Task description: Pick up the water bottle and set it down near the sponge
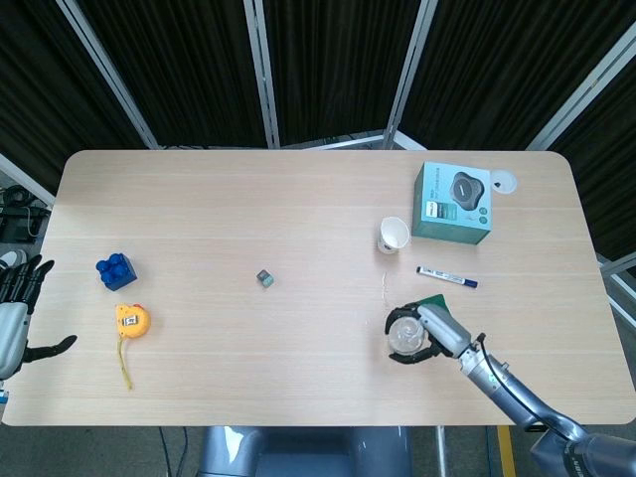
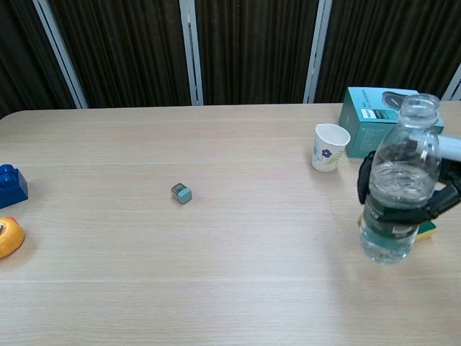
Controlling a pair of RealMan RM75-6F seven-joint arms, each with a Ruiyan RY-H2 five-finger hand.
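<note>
I see the water bottle (image 2: 397,194) in my right hand (image 1: 429,332), over the sponge (image 1: 433,298). Behind it lie the marker (image 1: 446,277), paper cup (image 1: 393,235) and box (image 1: 454,202).

Head view high, looking straight down on the whole table (image 1: 298,328), chest view low, facing across it, both sharing its centre

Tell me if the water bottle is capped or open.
Open: the water bottle, held upright by the right hand, shows a bare threaded neck with no cap in the chest view.
</note>
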